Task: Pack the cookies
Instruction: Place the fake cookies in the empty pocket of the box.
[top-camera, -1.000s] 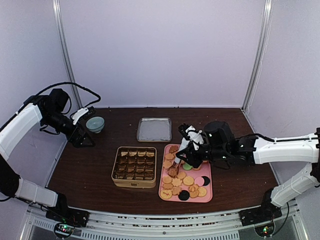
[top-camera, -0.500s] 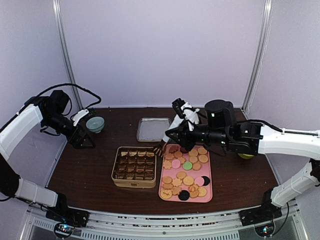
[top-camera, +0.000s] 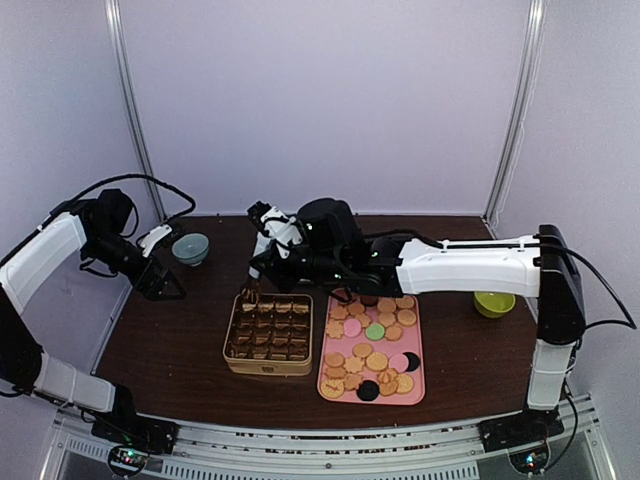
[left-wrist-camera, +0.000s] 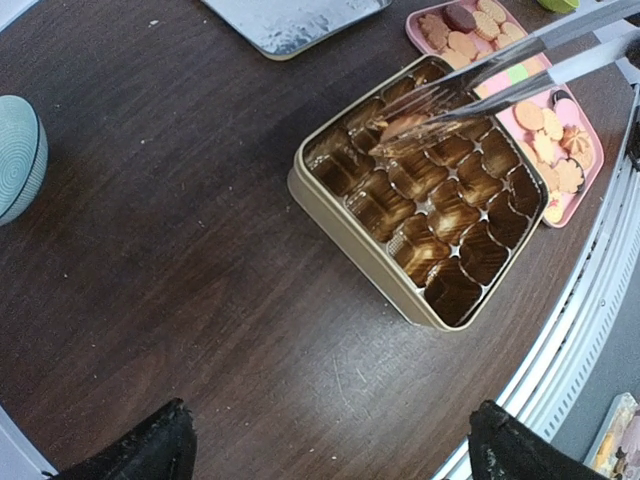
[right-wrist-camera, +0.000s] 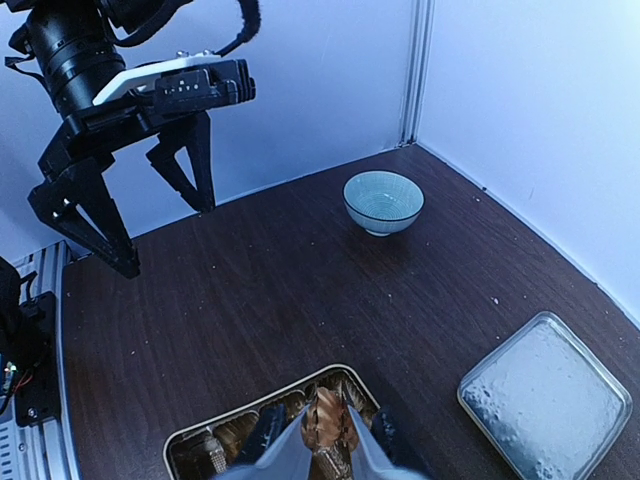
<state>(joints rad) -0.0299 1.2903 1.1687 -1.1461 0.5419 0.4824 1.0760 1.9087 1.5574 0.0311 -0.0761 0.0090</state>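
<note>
Many cookies (top-camera: 376, 352) lie on a pink tray (top-camera: 417, 395), mostly tan, with a few pink, green and black ones. My right gripper (top-camera: 268, 258) is shut on metal tongs (left-wrist-camera: 520, 62), which pinch one tan cookie (right-wrist-camera: 328, 425) (left-wrist-camera: 405, 128). That cookie hangs just above the far left corner of the gold tin (top-camera: 229, 360) with its grid of foil cups. My left gripper (left-wrist-camera: 330, 455) (top-camera: 162, 276) stands open and holds nothing, over bare table to the left of the tin (left-wrist-camera: 340, 215).
A blue bowl (top-camera: 190, 248) (right-wrist-camera: 382, 202) sits at the far left by the left arm. The tin's silver lid (right-wrist-camera: 545, 395) (left-wrist-camera: 290, 20) lies behind the tin. A green bowl (top-camera: 494, 303) stands to the right of the tray.
The right arm has swung left from the pink tray to the tin's far left corner, carrying a cookie in the tongs. The left arm has barely moved.
</note>
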